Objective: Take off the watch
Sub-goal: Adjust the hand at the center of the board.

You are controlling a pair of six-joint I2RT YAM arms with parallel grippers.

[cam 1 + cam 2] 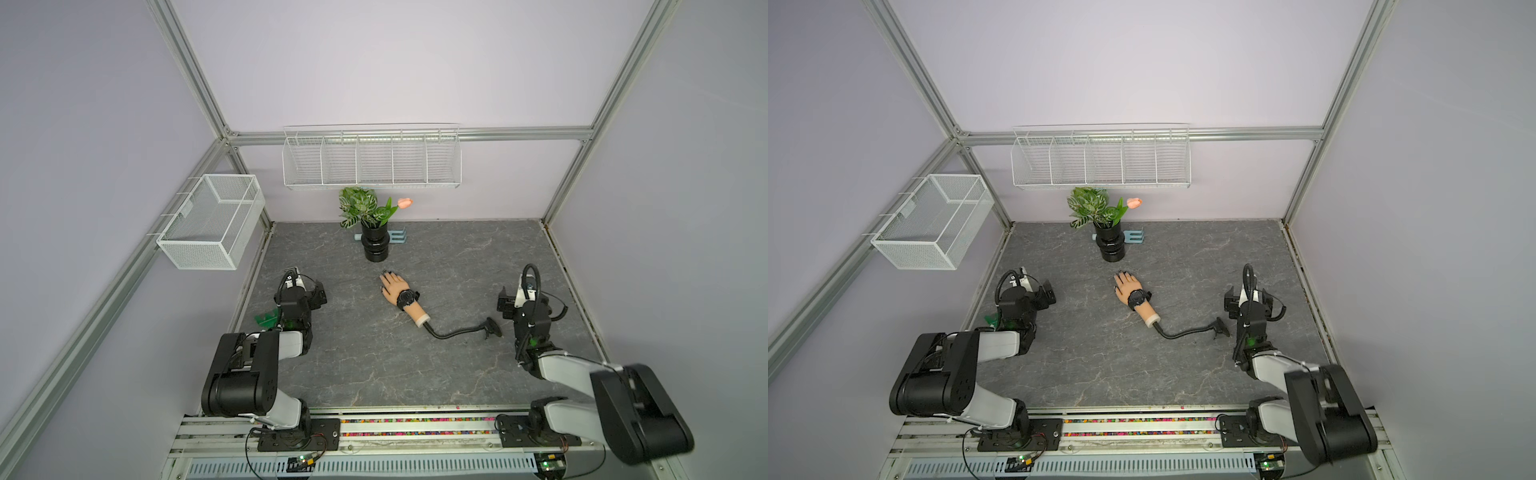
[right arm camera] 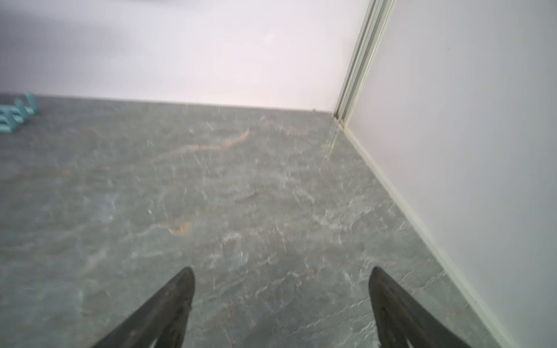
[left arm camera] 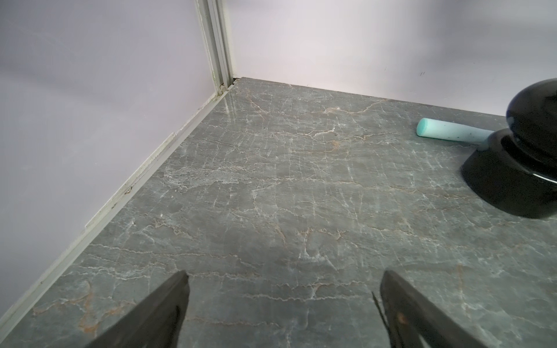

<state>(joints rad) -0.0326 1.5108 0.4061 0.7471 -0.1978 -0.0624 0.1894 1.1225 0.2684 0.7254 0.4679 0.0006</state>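
The black watch (image 1: 406, 297) (image 1: 1137, 297) is strapped round the wrist of a flesh-coloured mannequin hand (image 1: 390, 286) (image 1: 1125, 285), which lies palm down mid-table on a black gooseneck stalk (image 1: 453, 333). My left gripper (image 1: 319, 294) (image 1: 1048, 294) hovers well to the left of the hand. My right gripper (image 1: 504, 303) (image 1: 1230, 302) is well to its right, beside the stalk's suction base (image 1: 492, 327). In the wrist views the left gripper (image 3: 285, 274) and right gripper (image 2: 281, 269) are both open over bare table. Neither wrist view shows the watch.
A black ribbed vase (image 1: 375, 246) (image 3: 518, 168) with a plant and a pink tulip stands at the back, a teal tool (image 1: 401, 237) (image 3: 446, 132) (image 2: 18, 116) behind it. White wire baskets (image 1: 212, 220) (image 1: 372, 160) hang on the walls. Something green (image 1: 266, 320) lies by the left arm.
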